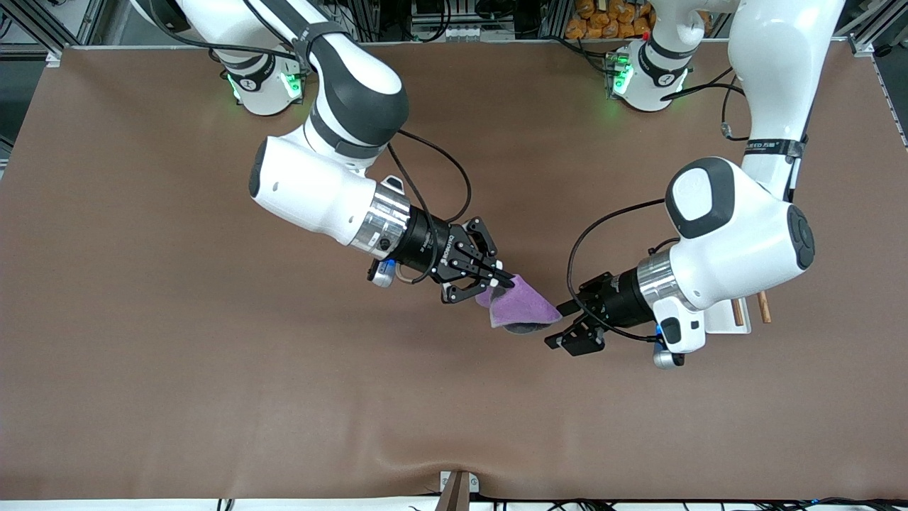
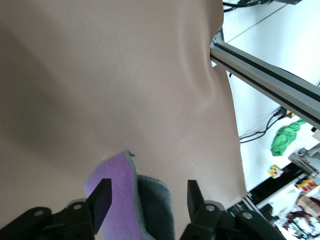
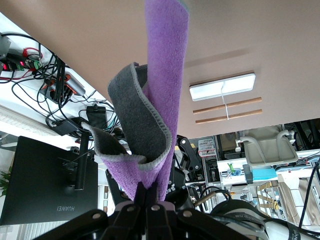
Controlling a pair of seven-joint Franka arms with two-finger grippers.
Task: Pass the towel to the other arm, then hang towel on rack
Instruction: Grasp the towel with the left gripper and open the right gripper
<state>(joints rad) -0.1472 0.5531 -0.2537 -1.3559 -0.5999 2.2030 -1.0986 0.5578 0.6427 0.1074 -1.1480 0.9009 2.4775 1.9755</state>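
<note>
Two grippers meet over the middle of the brown table (image 1: 177, 341), set up for the hand-over. The right gripper (image 1: 501, 279) is clamped tight on one edge of the small soft towel (image 1: 520, 306), purple on one face and dark grey on the other, so that the cloth hangs free above the table, toward the left gripper (image 1: 560, 332). That gripper's fingers (image 2: 101, 198) are spread wide around the towel's free end, not yet gripping. The white-based rack (image 1: 731, 317) with thin brown wooden rods sits under the left arm, awaiting the towel.
</note>
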